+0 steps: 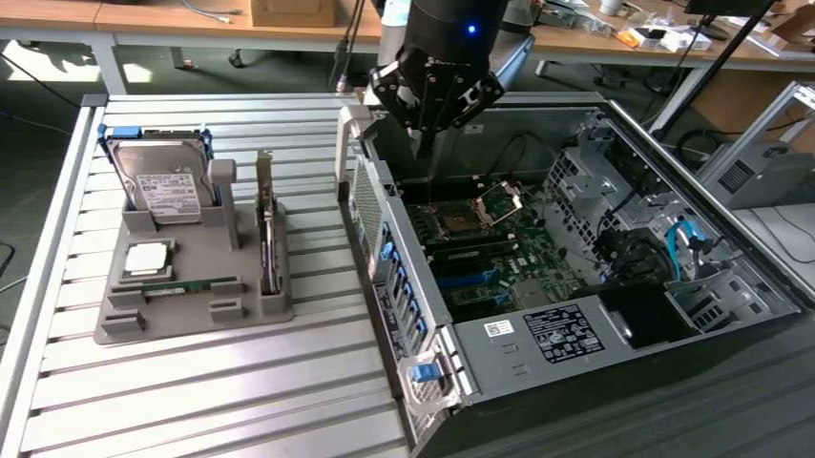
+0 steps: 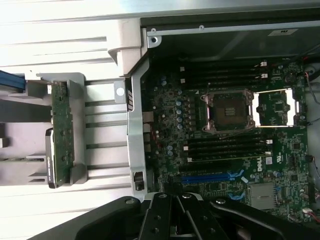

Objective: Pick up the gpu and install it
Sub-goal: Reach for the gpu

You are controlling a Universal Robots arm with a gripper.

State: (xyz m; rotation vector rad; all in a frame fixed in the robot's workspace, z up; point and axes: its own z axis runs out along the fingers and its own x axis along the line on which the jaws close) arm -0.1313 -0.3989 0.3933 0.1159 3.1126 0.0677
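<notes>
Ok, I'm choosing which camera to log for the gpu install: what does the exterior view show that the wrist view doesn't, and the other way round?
The exterior view adds the memory stick lying on the grey tray and the white-labelled box inside the open case. The wrist view adds a straight-down look at the capacitors and the white lettering on the board. Both share the gpu standing on edge in the tray, the CPU socket, and the gripper, jaws shut and empty, above the case.
</notes>
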